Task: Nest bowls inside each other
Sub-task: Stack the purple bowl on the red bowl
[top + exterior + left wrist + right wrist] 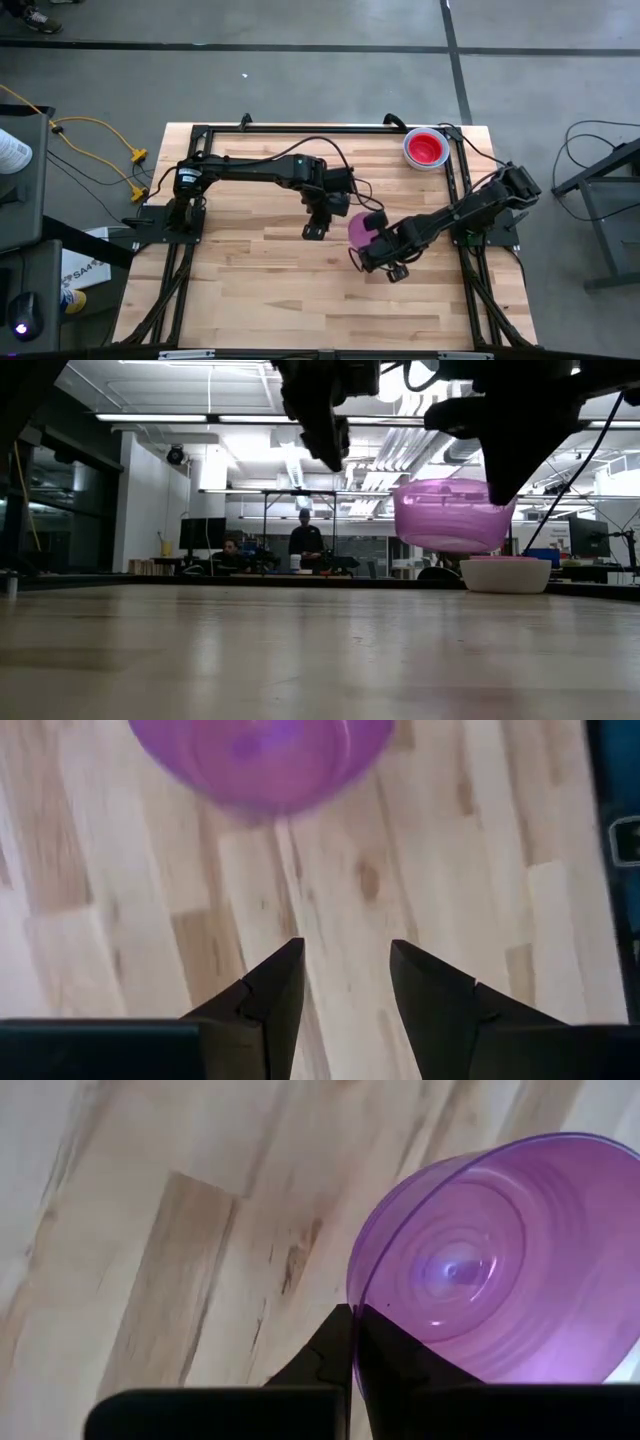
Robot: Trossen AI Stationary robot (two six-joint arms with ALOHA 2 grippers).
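A translucent purple bowl [358,228] [452,515] hangs above the middle of the table, with my right gripper [374,248] [352,1342] shut on its rim. My left gripper [316,228] [347,970] hovers open just to the bowl's left, above the bare wood, with nothing between its fingers. In its wrist view the purple bowl [262,760] shows ahead of the fingertips. At the far right corner a red bowl [426,150] sits nested in a white bowl [409,158] [505,576], which rests on the table. My right gripper pinches the purple bowl's rim [362,1302] on its near right side, one finger inside the bowl and one outside its wall. The fingers come from above, slanting down. The bowl is lifted clear of the table, mouth up and slightly tilted.
A black frame [300,128] runs along the table's far edge and down both sides by the arm bases. Bare wood [260,290] lies across the near half of the table. People and desks show in the room beyond the far edge.
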